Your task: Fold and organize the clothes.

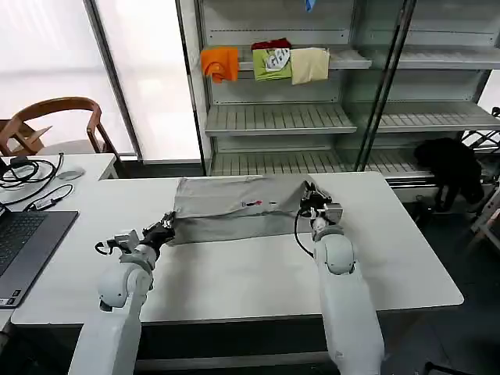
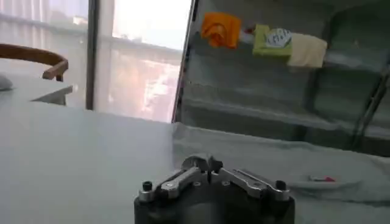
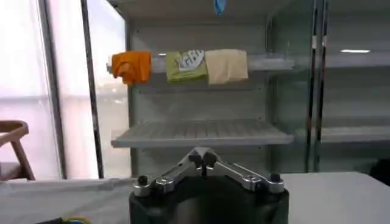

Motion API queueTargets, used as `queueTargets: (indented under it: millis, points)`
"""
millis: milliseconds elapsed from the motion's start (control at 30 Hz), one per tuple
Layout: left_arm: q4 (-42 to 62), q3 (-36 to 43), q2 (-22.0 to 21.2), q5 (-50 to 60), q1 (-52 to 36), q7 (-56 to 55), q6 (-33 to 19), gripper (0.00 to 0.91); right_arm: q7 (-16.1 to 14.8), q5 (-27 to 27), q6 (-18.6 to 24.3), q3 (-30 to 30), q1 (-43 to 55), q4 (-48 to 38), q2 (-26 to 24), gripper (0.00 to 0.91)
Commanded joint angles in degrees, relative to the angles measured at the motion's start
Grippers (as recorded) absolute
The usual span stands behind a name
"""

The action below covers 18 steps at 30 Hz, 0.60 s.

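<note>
We see the grey shirt (image 1: 234,209) lying partly folded across the far middle of the white table (image 1: 258,273), our left gripper (image 1: 166,228) and right gripper (image 1: 311,193), both pinched closed, at its 2 opposite ends, apparently for another fold.

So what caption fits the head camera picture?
Both grippers, left and right, at the ends of a grey shirt.

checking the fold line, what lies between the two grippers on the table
In the head view, the grey shirt spans the stretch from the left gripper to the right gripper; nothing else lies there.
</note>
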Motion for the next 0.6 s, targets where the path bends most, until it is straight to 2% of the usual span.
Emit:
queueTargets:
  millis: [33,200,333,400,533,600]
  points:
    - [3.01,0.34,0.00,2.56,-2.00,-0.20,0.17,0.907,-0.20,-3.15,-0.28,0.01,4.21,-5.85,2.81,0.907]
    - [2.39,0.48,-0.04,2.86,-2.01,-0.20,-0.04,0.907,0.74,-2.99,1.89,0.56,6.60,-8.64,2.81,0.907]
    - [1.79,0.34,0.19,2.91,-1.47,-0.29,-0.11,0.907,1.20,-3.21,0.54,0.61,7.45,-8.96,2.81,0.907]
    - [1.20,0.27,0.27,3.09,-0.82,-0.23,0.16,0.907,1.12,-4.25,-4.20,0.50,6.10,-6.34,2.81,0.907]
    - [-0.34,0.30,0.45,4.50,1.01,0.36,2.54,0.907,-1.87,-3.50,-17.89,-0.35,-0.15,1.62,1.40,0.907]
    - [-1.58,0.64,0.48,5.25,1.72,0.94,4.54,0.907,-2.46,-3.52,-18.17,-0.42,-4.10,5.14,0.11,0.907]
